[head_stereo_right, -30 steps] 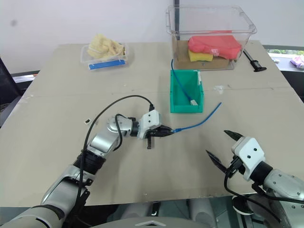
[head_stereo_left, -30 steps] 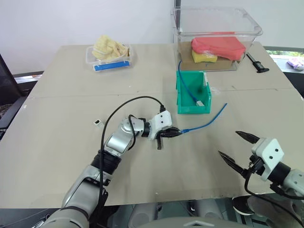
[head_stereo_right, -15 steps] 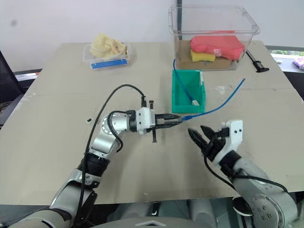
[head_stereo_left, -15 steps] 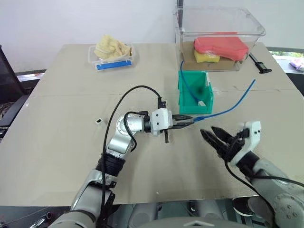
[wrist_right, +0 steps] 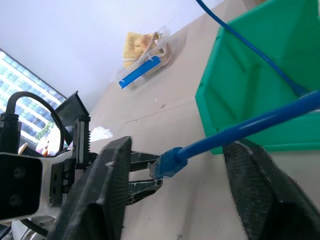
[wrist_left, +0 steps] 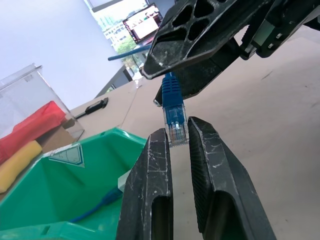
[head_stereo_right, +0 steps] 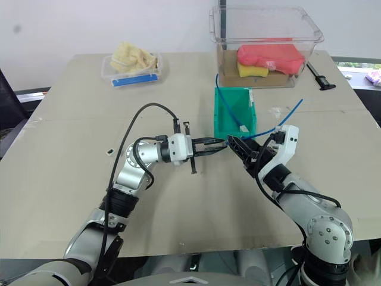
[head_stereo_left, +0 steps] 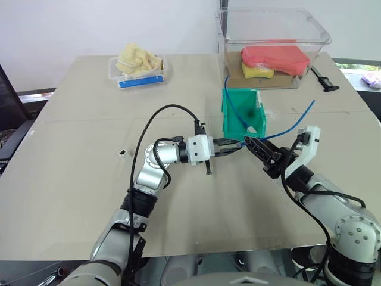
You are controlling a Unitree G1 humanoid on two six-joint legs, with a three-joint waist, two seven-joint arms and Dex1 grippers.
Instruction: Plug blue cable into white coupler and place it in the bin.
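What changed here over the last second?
The right gripper swung up from the table's near right edge to the plug, its fingers now straddling the blue cable. The left gripper, still shut on the plug, lifted it off the table. The white coupler and bin stayed put.

A robot test lab — a plain beige table [head_stereo_left: 71,179] against a bare white wall [head_stereo_left: 89,27], sorted props in a clear tub [head_stereo_left: 274,36].

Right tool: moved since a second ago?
Yes. The right tool has swung in from the table's near right edge toward the green bin, now bracketing the blue cable by the left tool.
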